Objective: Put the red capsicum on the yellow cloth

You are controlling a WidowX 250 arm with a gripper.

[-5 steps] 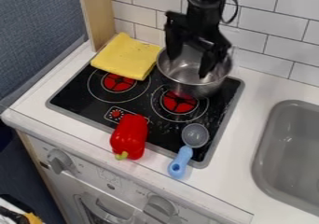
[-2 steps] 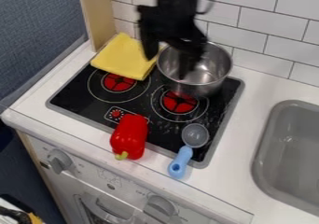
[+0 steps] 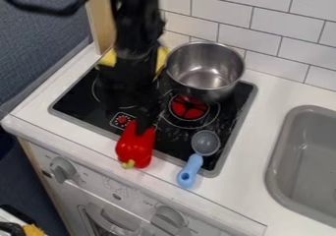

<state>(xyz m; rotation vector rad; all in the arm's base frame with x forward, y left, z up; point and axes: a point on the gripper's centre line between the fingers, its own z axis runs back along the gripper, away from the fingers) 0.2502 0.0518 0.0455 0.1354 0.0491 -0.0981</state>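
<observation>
End effector: I have my end effector (image 3: 139,111) low over the stove (image 3: 177,142), its lower end at the back of the capsicum; it is open.
Red capsicum: the capsicum (image 3: 135,149) lies across the stove's front edge, partly on the tabletop (image 3: 98,142), its green stem toward the front. It is apart from the cloth.
Yellow cloth: the cloth (image 3: 108,59) is at the back left corner of the stove, partly hidden behind my arm.
Pot: a metal pot (image 3: 209,93) stands upright at the back right of the stove.
Spoon: a spoon (image 3: 205,142) has its grey bowl over the stove's front right part and its blue handle over the tabletop.
Sink: a grey sink (image 3: 282,178) is set in at the right.
Print: a round printed dial (image 3: 123,120), ringed by small marks, is behind the capsicum; faint lettering and symbols sit near the right knob (image 3: 169,219) and between it and the left knob (image 3: 63,169).
</observation>
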